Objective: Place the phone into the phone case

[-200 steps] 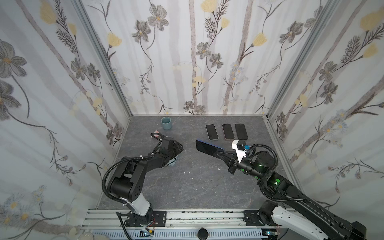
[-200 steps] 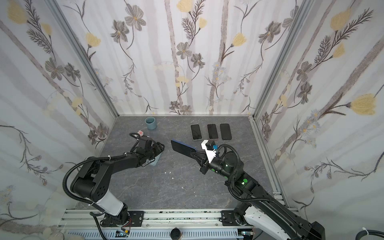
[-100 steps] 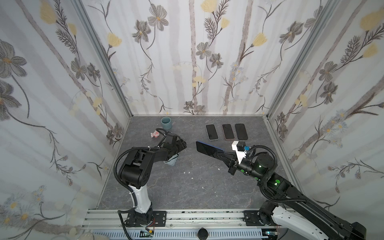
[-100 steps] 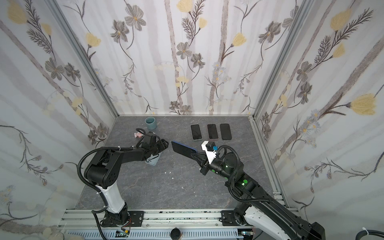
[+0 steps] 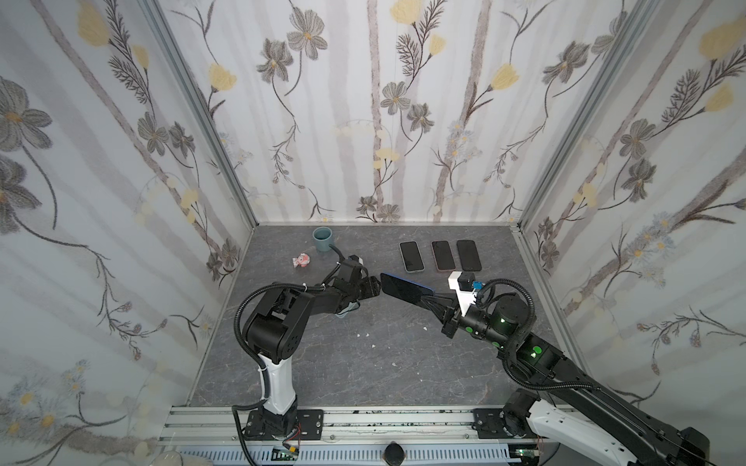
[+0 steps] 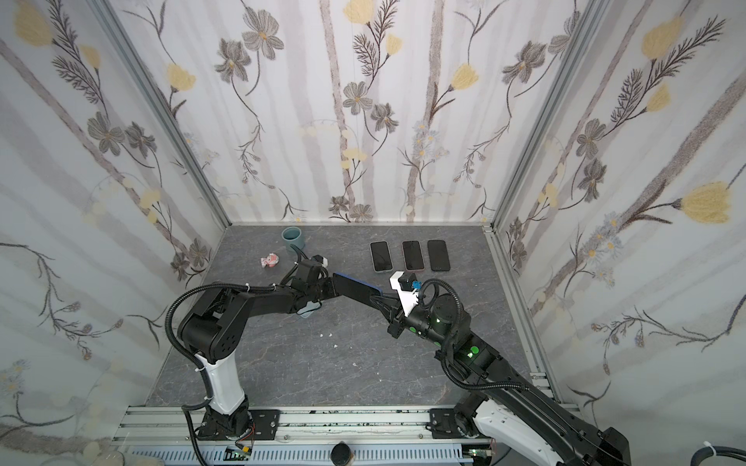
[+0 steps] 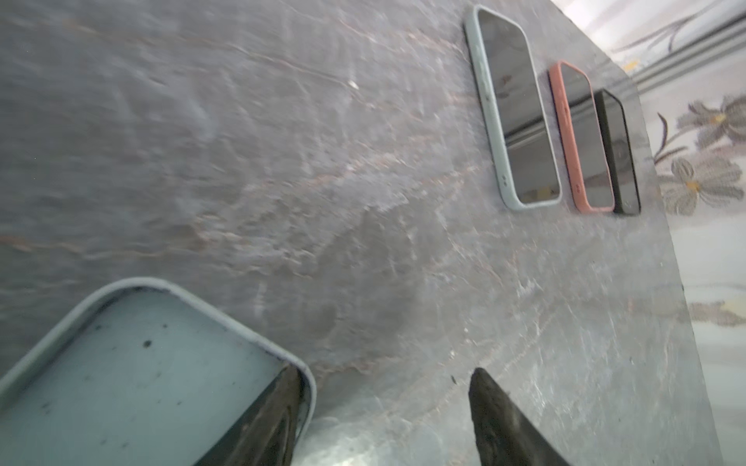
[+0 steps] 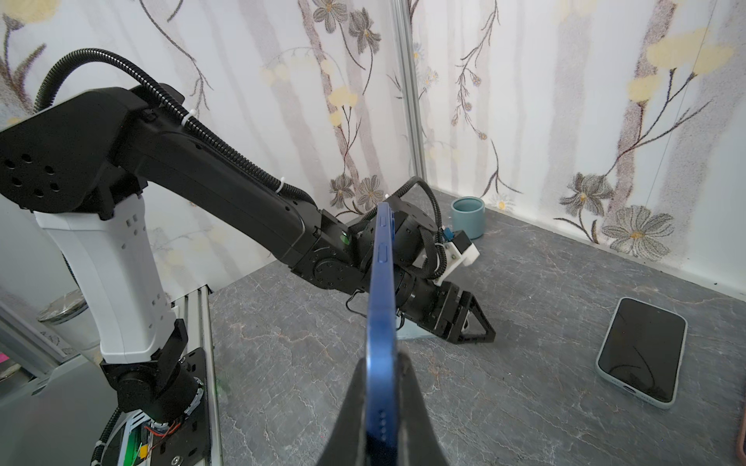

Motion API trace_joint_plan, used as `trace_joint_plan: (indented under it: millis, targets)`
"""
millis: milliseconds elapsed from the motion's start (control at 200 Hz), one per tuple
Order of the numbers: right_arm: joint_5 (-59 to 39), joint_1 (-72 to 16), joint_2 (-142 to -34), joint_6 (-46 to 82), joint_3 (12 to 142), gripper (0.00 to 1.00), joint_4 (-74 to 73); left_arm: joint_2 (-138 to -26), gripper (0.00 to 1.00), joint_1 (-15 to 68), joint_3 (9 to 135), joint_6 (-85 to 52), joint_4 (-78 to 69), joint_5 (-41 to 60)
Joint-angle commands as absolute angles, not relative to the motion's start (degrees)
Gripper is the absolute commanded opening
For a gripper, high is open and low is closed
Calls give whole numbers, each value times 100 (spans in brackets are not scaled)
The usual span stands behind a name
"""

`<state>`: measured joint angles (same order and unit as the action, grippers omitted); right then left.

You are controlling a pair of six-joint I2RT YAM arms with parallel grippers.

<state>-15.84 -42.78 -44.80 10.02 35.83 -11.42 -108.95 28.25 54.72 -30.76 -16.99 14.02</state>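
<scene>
You're at the line-up step: the phone [image 5: 405, 288] is in the air above the counter [image 5: 363, 363], not yet in the phone case [image 7: 141, 363]. Your right end effector [image 8: 381, 363] is clamped tight on one short end of it, pads on the front & back faces. The left end effector [image 7: 383, 371] stands wide, low over the counter, straddling a corner of the empty grey-blue phone case. One finger is over the case's inside, the other over bare counter, and it grips nothing as far as I can tell. The case lies flat, open side up, mostly hidden under the left arm in both top views. The phone's long axis runs from the right end effector across twd the left arm. Its free end points at the left wrist, pitched up a bit, dark face toward the front, blue edge w/ buttons showing in the right wrist view. That free end is just beside the left end effector; touching or not, can't tell. Next move, imo: steady the case w/ the left end effector w/o blocking its opening. Then swing the phone so its long axis matches the case's, seat the free end first & press the rest down. The three cased phones [image 5: 443, 255] at the back are well apart, no issue.
</scene>
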Motion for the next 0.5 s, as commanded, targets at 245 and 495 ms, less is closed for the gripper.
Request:
trace_joint_plan:
  millis: [245, 495]
  targets:
    - [-1314, -4280, -4221, 1099, 3604, 0, -1389, -10884, 67, 3969, 5310, -2436, -958, 2265]
    - [-925, -4280, -4134, 1246, 3562, 0, -1427, -10714, 66, 4440, 5570, -1854, -284, 2524]
